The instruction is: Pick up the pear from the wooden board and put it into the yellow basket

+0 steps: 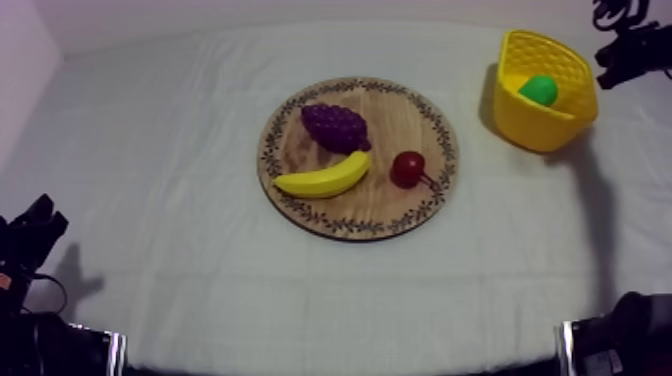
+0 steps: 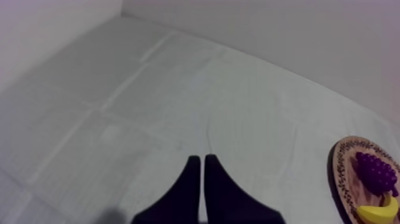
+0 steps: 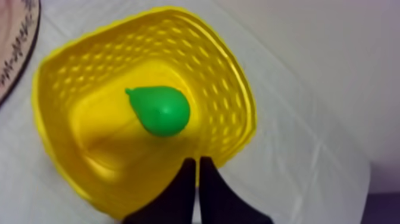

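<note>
1. The pear (image 3: 159,110) lies inside the yellow basket (image 3: 53,149).
2. The right gripper (image 3: 197,164) hangs just over the basket's rim, fingers pressed together on nothing.
3. The left gripper (image 2: 199,159) is well apart from the basket, a narrow closed wedge over the cloth (image 2: 119,119).
4. Beside the basket is the wooden board (image 1: 357,228), holding the grapes (image 1: 335,127), the banana (image 1: 322,177) and the small red fruit (image 1: 407,168).
</note>
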